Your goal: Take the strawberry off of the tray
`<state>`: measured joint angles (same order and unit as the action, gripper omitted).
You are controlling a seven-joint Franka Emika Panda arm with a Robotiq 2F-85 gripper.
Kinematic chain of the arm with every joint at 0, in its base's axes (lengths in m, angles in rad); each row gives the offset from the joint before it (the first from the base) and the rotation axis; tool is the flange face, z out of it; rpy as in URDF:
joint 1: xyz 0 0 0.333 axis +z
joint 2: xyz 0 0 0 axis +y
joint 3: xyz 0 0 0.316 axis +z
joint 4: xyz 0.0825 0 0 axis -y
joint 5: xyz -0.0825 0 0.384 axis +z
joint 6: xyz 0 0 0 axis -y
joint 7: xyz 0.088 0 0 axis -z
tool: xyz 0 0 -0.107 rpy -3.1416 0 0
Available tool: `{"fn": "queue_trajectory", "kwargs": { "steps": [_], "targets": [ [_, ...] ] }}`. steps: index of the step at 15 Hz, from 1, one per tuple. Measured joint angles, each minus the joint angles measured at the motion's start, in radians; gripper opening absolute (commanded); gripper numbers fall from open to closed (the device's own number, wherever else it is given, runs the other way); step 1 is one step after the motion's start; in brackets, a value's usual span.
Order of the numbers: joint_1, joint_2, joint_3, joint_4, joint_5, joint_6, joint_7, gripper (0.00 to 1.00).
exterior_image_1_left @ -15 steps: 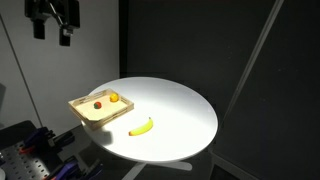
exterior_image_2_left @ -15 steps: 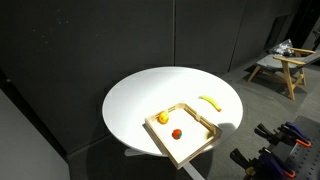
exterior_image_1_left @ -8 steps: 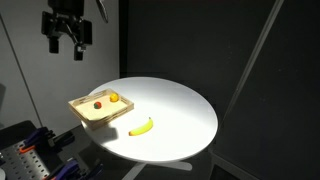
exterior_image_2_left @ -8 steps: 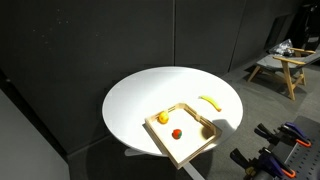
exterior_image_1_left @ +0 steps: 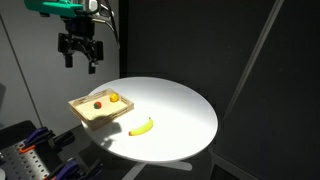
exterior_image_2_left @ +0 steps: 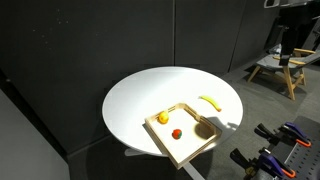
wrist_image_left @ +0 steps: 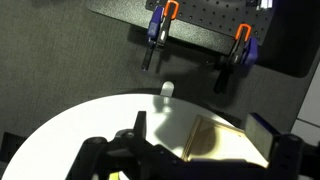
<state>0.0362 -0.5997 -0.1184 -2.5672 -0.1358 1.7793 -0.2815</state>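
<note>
The strawberry (exterior_image_1_left: 97,104) is a small dark-red fruit lying in the light-wood tray (exterior_image_1_left: 101,120) beside an orange round fruit (exterior_image_1_left: 114,97). The tray sits at the edge of a round white table. Both show in the other exterior view too: the strawberry (exterior_image_2_left: 177,133) in the tray (exterior_image_2_left: 160,143). My gripper (exterior_image_1_left: 80,62) hangs open and empty, high above the tray. In the wrist view the gripper (wrist_image_left: 205,128) frames the tray (wrist_image_left: 192,137) far below. The tray floor there is mostly brightly lit and the strawberry cannot be made out.
A yellow banana (exterior_image_1_left: 141,126) lies on the white table (exterior_image_1_left: 180,110) next to the tray, and shows again in an exterior view (exterior_image_2_left: 210,102). A rack of orange-handled clamps (wrist_image_left: 160,25) stands beyond the table edge. A wooden chair (exterior_image_2_left: 280,68) stands farther off.
My gripper has come down and moved sideways towards the spot above the tray. The fruit and the tray have not moved.
</note>
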Motion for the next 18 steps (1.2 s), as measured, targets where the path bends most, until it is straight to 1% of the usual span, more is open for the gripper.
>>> {"fn": "queue_trajectory", "kwargs": {
  "steps": [3,8,14,18],
  "targets": [
    [0.004,0.061,0.018,-0.011,0.008,0.084,0.006,1.0],
    [0.008,0.168,0.062,-0.012,0.02,0.184,0.031,1.0],
    [0.016,0.296,0.121,-0.005,0.032,0.283,0.148,1.0],
    [0.024,0.376,0.151,0.001,0.049,0.369,0.217,1.0]
  ]
}}
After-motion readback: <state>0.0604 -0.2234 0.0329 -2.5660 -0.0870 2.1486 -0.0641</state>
